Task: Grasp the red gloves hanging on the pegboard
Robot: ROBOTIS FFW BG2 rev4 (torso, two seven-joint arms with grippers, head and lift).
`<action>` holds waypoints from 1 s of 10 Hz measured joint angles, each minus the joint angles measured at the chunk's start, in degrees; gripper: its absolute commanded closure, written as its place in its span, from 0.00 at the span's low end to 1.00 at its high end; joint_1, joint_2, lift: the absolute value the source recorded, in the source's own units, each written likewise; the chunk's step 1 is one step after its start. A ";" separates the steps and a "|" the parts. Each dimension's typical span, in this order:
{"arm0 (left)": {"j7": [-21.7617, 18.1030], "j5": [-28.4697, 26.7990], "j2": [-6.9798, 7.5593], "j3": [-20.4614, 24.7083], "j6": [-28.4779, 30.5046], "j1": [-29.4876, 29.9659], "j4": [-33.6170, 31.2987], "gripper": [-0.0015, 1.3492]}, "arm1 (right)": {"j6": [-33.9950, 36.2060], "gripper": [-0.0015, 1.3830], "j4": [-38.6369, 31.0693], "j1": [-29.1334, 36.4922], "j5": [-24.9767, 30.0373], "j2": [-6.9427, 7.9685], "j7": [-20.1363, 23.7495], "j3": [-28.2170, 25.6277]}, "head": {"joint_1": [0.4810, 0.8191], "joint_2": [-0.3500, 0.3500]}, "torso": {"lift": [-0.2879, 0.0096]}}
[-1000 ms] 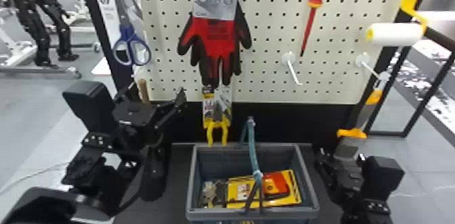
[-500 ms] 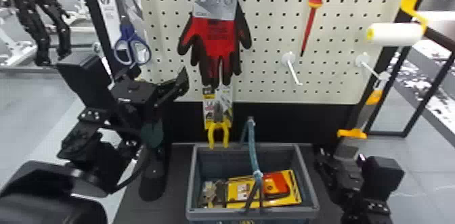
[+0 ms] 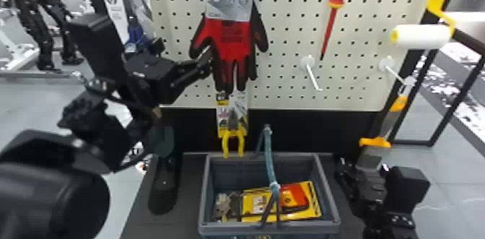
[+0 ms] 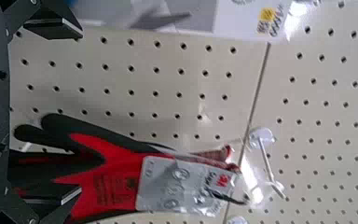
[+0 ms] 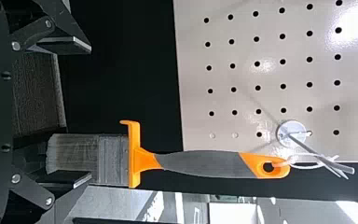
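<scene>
The red gloves (image 3: 231, 45) with black fingers hang from a hook on the pegboard (image 3: 361, 75), under a grey header card. My left gripper (image 3: 205, 64) is raised just left of the gloves' lower edge, pointing at them. In the left wrist view the left gripper (image 4: 60, 112) is open. The gloves (image 4: 112, 172) lie ahead, their black fingertips close to one finger (image 4: 56, 203) and nothing held. My right arm (image 3: 379, 195) is parked low at the right, its gripper (image 5: 70, 109) open.
A grey basket (image 3: 205, 184) with yellow packs stands below the gloves. Yellow pliers (image 3: 232, 137) hang under them. Scissors (image 3: 137, 36), a red screwdriver (image 3: 333, 7), bare pegs (image 3: 312, 72) and a paint roller (image 3: 420, 36) are around. An orange-handled brush (image 5: 191, 161) hangs before the right gripper.
My left arm has risen and swung right toward the pegboard, bringing its gripper up to the gloves. The right arm has stayed parked.
</scene>
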 measured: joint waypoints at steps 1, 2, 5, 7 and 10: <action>-2.99 0.07 -0.23 0.55 1.31 -2.01 0.00 0.11 | 0.00 0.23 0.07 -0.08 0.00 0.01 0.04 0.01 | 0.20 0.50 | 0.63; -4.48 1.04 -0.44 1.28 2.17 -3.53 -0.01 0.11 | 0.00 0.23 0.19 -0.20 0.00 0.02 0.11 0.10 | 0.20 0.50 | 0.63; -8.14 5.82 -0.87 4.88 4.84 -6.01 -0.01 0.11 | 0.00 0.23 0.54 -0.37 0.00 0.01 0.12 0.27 | 0.20 0.50 | 0.63; -13.73 8.05 -1.09 9.05 11.55 -8.77 0.71 0.11 | 0.01 0.23 0.58 -0.50 0.12 0.02 0.26 0.30 | 0.20 0.50 | 0.63; -21.12 17.37 0.36 10.00 12.60 -12.25 9.73 0.11 | 0.01 0.23 0.63 -0.68 0.18 0.03 0.47 0.35 | 0.20 0.50 | 0.63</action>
